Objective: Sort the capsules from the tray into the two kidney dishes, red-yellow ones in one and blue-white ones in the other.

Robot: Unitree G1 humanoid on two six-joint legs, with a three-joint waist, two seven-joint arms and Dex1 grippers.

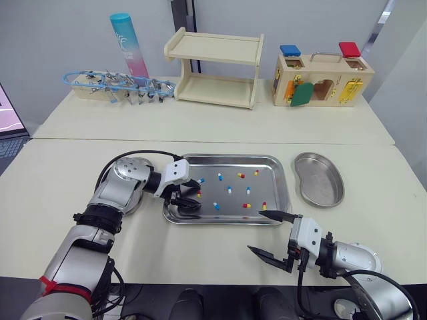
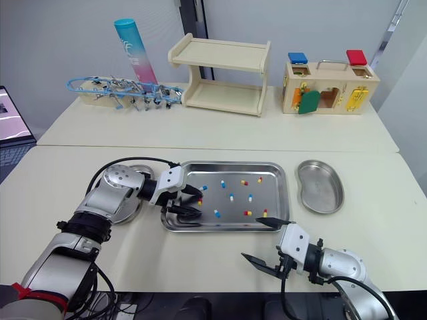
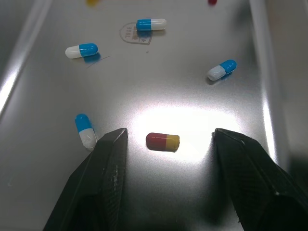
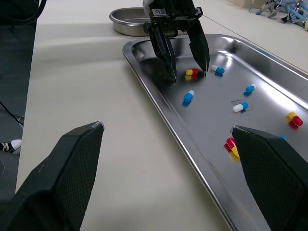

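Left gripper (image 3: pixel 169 137) over tray (image 3: pixel 173 91), jaws apart.
One red-yellow capsule (image 3: pixel 162 141) lies flat on the tray floor between the two black fingers (image 3: pixel 108 168), touching neither. Four blue-white capsules (image 3: pixel 82 50) are scattered around it: one just beside a fingertip, one lying on an embossed stamp (image 3: pixel 132 33).

One steel tray (image 1: pixel 230 158) carries ten capsules, five red-yellow capsules (image 1: pixel 241 175) and five blue-white capsules (image 1: pixel 229 189) (an even split), while two kidney dishes rest on the desk (image 1: pixel 200 130), the right dish (image 1: pixel 320 179) off the tray's right edge and the left dish (image 4: pixel 122 21) off its left edge.
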